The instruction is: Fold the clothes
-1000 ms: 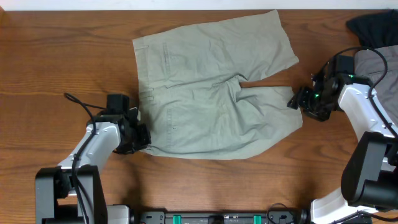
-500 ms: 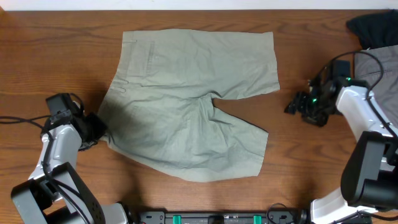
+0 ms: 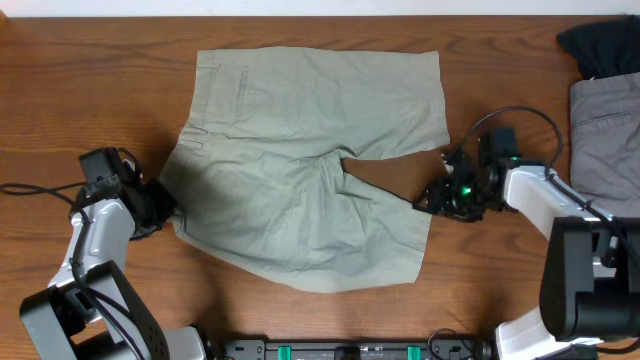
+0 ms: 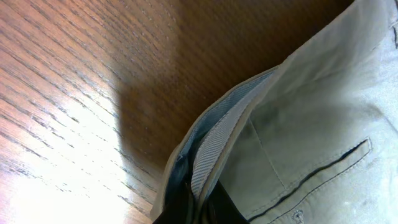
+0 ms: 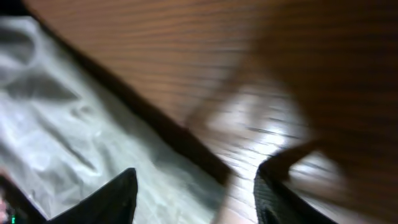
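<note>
Overhead: the shorts (image 3: 300, 150) lie spread mid-bench (image 3: 80, 60), legs pointing right. The left pincer (image 3: 165, 208) sits at the waistband's near corner, and the right pincer (image 3: 425, 200) is just beside the near leg's hem.

Left wrist: fingers (image 4: 221, 210) clamp the waistband (image 4: 217, 143), whose ribbed lining shows here but is unseen from above.

Right wrist, blurred: jaws spread, holding nothing, cloth at left.

The cotton looks light and limp, and is best taken at the stiffer waistband and hems.
</note>
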Tool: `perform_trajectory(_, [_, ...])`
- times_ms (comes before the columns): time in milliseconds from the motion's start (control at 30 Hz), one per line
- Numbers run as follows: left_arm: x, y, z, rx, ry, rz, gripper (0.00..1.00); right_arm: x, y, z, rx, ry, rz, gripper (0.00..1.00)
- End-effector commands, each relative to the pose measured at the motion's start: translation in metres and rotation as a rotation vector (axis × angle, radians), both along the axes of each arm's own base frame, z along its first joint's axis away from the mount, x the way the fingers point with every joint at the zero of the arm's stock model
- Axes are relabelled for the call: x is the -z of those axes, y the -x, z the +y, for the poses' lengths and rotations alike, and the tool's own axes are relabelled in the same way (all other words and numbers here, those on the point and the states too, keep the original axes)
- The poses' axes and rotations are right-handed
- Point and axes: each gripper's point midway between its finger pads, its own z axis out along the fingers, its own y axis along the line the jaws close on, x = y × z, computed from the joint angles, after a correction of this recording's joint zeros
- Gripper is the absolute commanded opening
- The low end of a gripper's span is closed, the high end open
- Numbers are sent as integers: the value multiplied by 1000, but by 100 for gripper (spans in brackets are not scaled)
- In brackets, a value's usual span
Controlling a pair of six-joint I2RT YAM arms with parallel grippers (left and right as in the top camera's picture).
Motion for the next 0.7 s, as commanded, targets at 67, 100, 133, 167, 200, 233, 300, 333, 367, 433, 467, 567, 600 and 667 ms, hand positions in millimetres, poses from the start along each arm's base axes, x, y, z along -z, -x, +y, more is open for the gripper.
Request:
perform_trajectory(67, [-3, -4, -3, 24, 4, -15, 7, 10, 23, 20, -84, -75, 37, 45])
perform_trajectory(100, [-3, -4, -3, 24, 5, -15, 7, 11, 24, 20, -86, -68, 40, 40])
perform_trajectory(133, [-3, -4, -3, 24, 4, -15, 7, 11, 25, 21, -89, -68, 42, 31])
perform_trajectory(167, [-3, -4, -3, 24, 4, -15, 7, 11, 25, 21, -88, -69, 42, 19])
perform_trajectory(200, [-3, -4, -3, 24, 4, -15, 8, 10, 24, 21, -87, -69, 38, 9])
perform_trajectory(233, [-3, -4, -3, 24, 4, -15, 8, 10, 22, 19, -83, -68, 32, 3])
perform_trajectory(300, [-3, -4, -3, 24, 4, -15, 8, 6, 13, 16, -59, -73, 16, 1])
perform_trajectory(333, [-3, -4, -3, 24, 4, -15, 9, 0, 5, 16, -44, -92, 1, 1])
perform_trajectory(367, [-3, -4, -3, 25, 4, -15, 9, -11, -4, 18, -35, -136, -24, 1])
perform_trajectory(433, [-3, -4, -2, 25, 3, -16, 9, -52, -32, 25, -30, -300, -132, 1])
perform_trajectory(467, [-4, -4, -2, 25, 2, -18, 9, -61, -39, 24, -25, -323, -159, 1])
perform_trajectory(567, [-4, -6, -1, 25, -1, -25, 9, -78, -71, 8, 77, -313, -208, 1])
perform_trajectory(600, [-5, -7, -1, 25, -2, -29, 9, -79, -80, 2, 106, -295, -231, 1])
perform_trajectory(667, [-5, -8, -1, 25, -5, -33, 9, -75, -92, -7, 157, -239, -255, 1])
